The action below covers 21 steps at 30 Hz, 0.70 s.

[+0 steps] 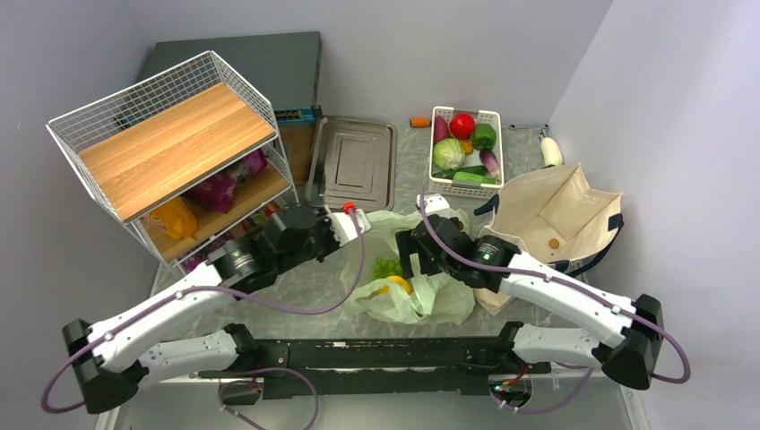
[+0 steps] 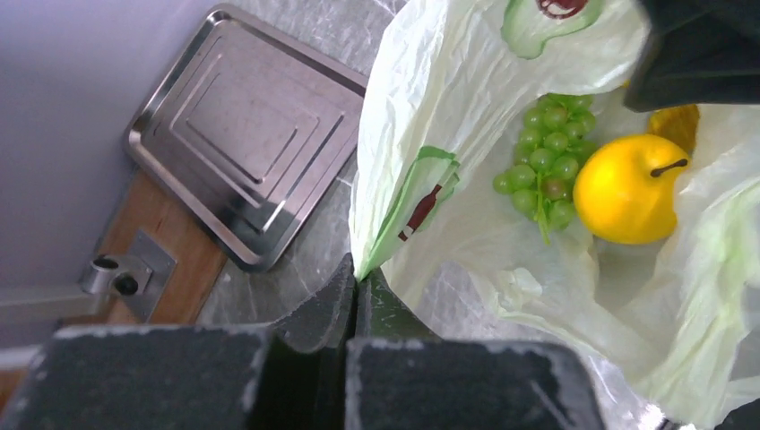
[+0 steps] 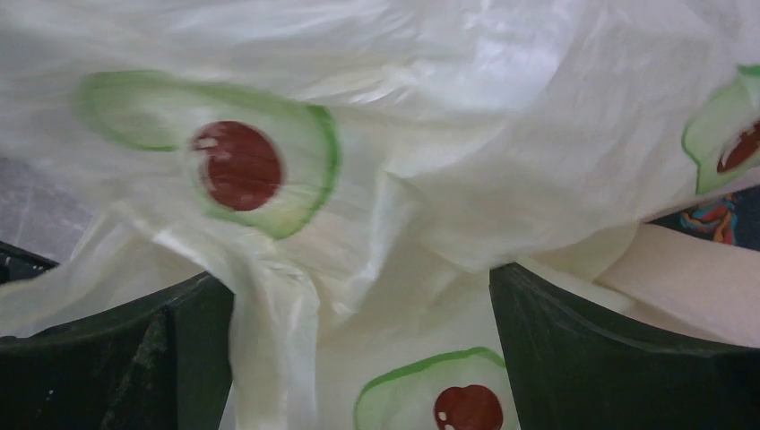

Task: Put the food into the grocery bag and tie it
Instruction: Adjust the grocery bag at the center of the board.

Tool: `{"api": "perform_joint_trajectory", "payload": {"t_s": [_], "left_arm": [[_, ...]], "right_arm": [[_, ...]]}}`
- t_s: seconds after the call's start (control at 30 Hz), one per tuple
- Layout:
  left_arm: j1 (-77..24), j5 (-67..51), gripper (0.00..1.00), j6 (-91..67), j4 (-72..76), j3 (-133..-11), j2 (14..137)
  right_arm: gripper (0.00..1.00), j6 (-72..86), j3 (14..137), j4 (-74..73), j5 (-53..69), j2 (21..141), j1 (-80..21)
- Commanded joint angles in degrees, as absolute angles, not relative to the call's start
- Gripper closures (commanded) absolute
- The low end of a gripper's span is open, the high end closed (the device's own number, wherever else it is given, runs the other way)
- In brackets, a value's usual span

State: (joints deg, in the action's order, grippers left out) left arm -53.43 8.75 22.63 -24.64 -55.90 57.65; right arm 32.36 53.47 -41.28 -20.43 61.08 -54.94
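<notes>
The grocery bag (image 1: pixel 421 291), pale green with avocado prints, lies crumpled between the two arms with its mouth open. Inside it, the left wrist view shows green grapes (image 2: pixel 547 161), a round yellow fruit (image 2: pixel 627 188) with a short stem, and a bit of something orange-yellow (image 2: pixel 677 125) behind it. My left gripper (image 2: pixel 358 278) is shut on the bag's rim (image 2: pixel 376 224), at the bag's left side (image 1: pixel 363 224). My right gripper (image 3: pixel 358 340) is open at the bag's right side (image 1: pixel 417 255). Bag plastic (image 3: pixel 403 179) drapes between its fingers (image 3: pixel 107 358), which do not pinch it.
A wire rack with a wooden shelf (image 1: pixel 170 143) stands at the back left, and a steel tray (image 1: pixel 351 161) lies behind the bag. A white basket of vegetables (image 1: pixel 491 116) sits at the back. A beige canvas tote (image 1: pixel 556 215) lies at the right, close to the right arm.
</notes>
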Motion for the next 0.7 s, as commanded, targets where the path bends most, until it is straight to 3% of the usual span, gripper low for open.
{"api": "perform_joint_trajectory", "payload": {"t_s": [0.0, 0.5, 0.67], "left_arm": [[-53.79, 11.67, 1.00, 12.01, -32.22, -57.56, 50.10], [-53.96, 11.42, 1.00, -20.52, -57.27, -58.23, 31.45], [-53.97, 8.25, 1.00, -25.90, -57.84, -56.32, 29.38]], "right_arm": [[0.00, 29.15, 57.15, -35.65, -20.20, 65.07, -55.04], [0.00, 10.22, 79.65, -29.65, -19.31, 93.09, -52.84], [0.00, 1.88, 87.95, -27.94, -18.84, 100.13, -52.31]]}}
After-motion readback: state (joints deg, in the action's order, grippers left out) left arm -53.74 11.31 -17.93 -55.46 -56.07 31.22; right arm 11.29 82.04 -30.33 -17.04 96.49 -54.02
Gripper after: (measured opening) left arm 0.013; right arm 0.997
